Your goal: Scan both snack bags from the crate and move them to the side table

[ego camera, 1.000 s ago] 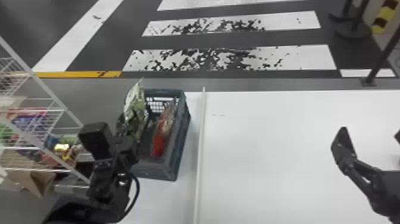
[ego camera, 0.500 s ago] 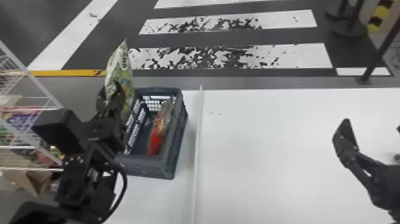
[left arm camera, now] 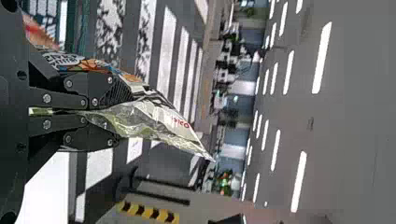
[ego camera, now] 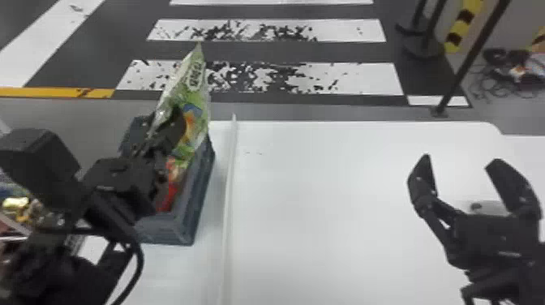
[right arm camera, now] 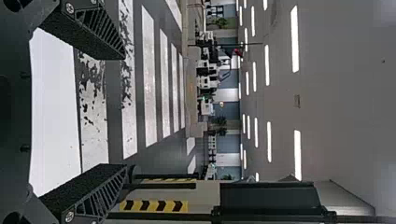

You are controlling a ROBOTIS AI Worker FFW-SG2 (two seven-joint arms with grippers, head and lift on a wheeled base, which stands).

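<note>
My left gripper (ego camera: 166,129) is shut on the green snack bag (ego camera: 195,97), holding it upright above the crate (ego camera: 196,190). In the left wrist view the gripper (left arm camera: 88,112) pinches the bag (left arm camera: 149,122) between its fingers, and the bag's pointed top sticks out past them. A red snack bag (ego camera: 172,190) lies in the crate, partly hidden behind the left arm. Over the right part of the white table, my right gripper (ego camera: 462,166) stands open with nothing between its fingers; the right wrist view also has this gripper (right arm camera: 123,112) spread wide.
The white table (ego camera: 324,194) extends right of the crate, with a raised white strip (ego camera: 229,182) between them. A wire rack with colourful packages (ego camera: 20,202) stands at the left. Dark barrier posts (ego camera: 472,61) rise from the floor beyond the table's far right.
The left gripper has closed on the green bag and raised it upright over the crate. The head view has shifted, bringing more of the right gripper into sight.
</note>
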